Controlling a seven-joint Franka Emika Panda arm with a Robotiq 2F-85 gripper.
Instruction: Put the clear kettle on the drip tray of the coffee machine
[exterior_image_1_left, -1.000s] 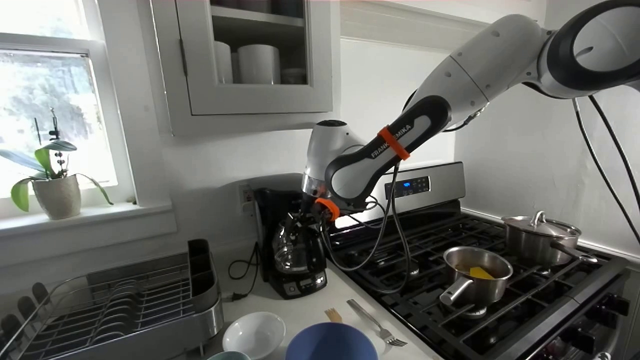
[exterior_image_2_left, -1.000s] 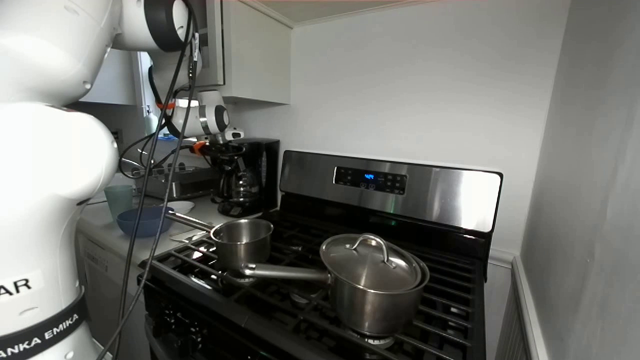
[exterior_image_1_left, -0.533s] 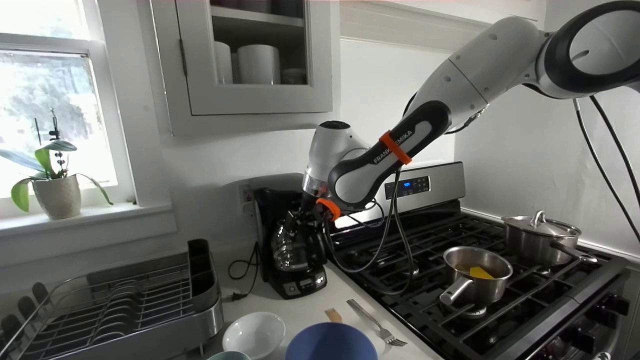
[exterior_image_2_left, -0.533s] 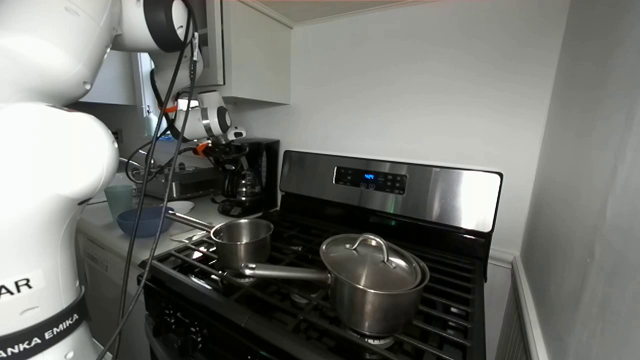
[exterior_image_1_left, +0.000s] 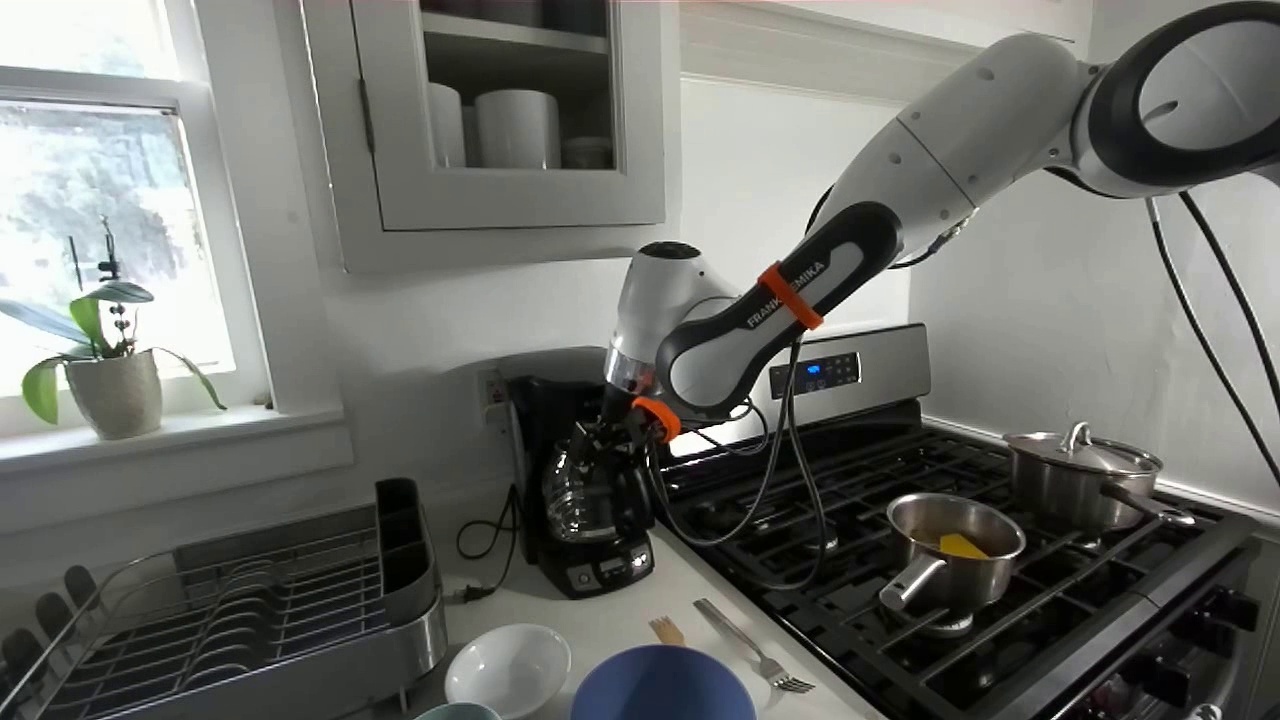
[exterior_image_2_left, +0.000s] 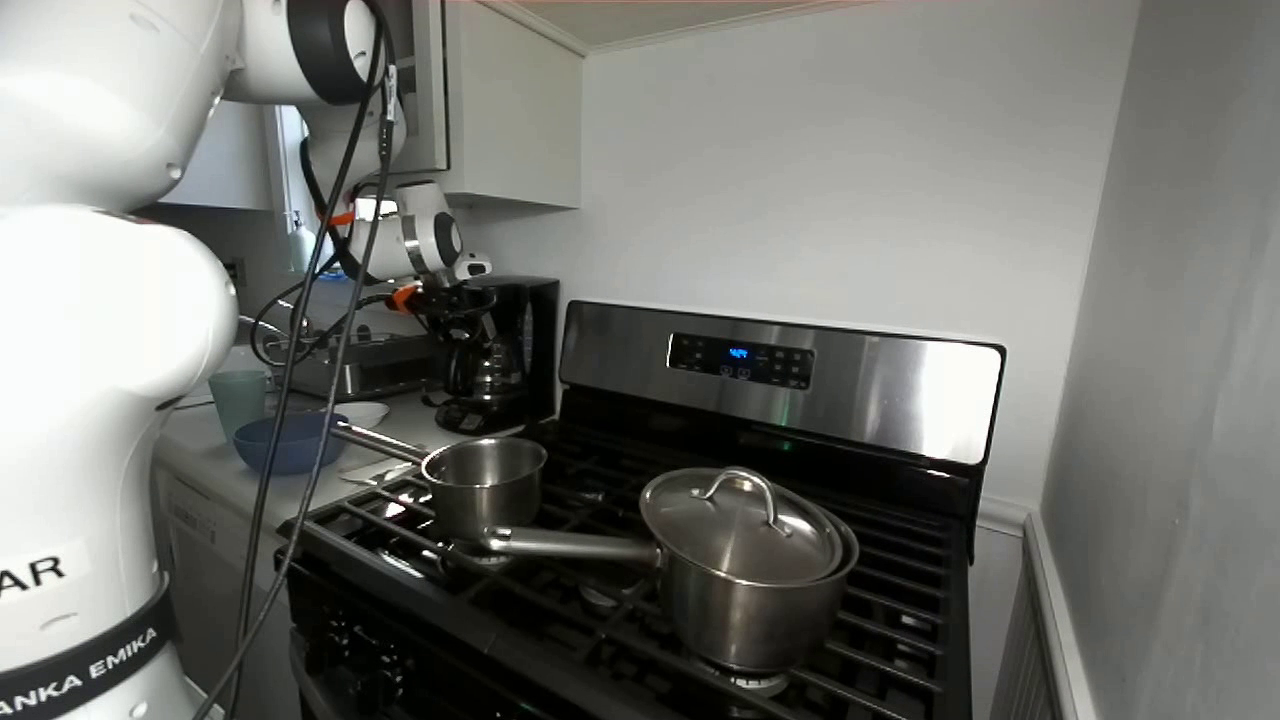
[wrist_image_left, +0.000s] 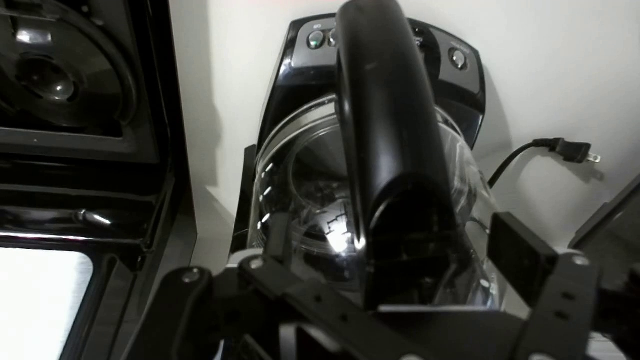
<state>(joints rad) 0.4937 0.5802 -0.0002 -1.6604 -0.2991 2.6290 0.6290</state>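
The clear kettle (exterior_image_1_left: 580, 505) stands in the recess of the black coffee machine (exterior_image_1_left: 535, 440). Its bottom appears to rest on the drip tray (exterior_image_1_left: 607, 572), most of which it hides. The kettle also shows in an exterior view (exterior_image_2_left: 497, 370). In the wrist view its glass body (wrist_image_left: 310, 175) lies below my gripper, with the dark handle (wrist_image_left: 390, 100) pointing toward the machine's front buttons. My gripper (wrist_image_left: 390, 235) is open. Its fingers stand apart on either side of the handle, with a gap on both sides. In an exterior view my gripper (exterior_image_1_left: 595, 440) is at the kettle's top.
The stove with a saucepan (exterior_image_1_left: 955, 550) and a lidded pot (exterior_image_1_left: 1085, 480) stands beside the counter. A dish rack (exterior_image_1_left: 240, 600), a white bowl (exterior_image_1_left: 508, 670), a blue bowl (exterior_image_1_left: 663, 685) and a fork (exterior_image_1_left: 755, 645) are nearby. The machine's plug (wrist_image_left: 575, 151) lies on the counter.
Over the first half second the kettle shifted slightly deeper into the machine, and the arm moved slightly with it. Since then nothing has visibly moved.
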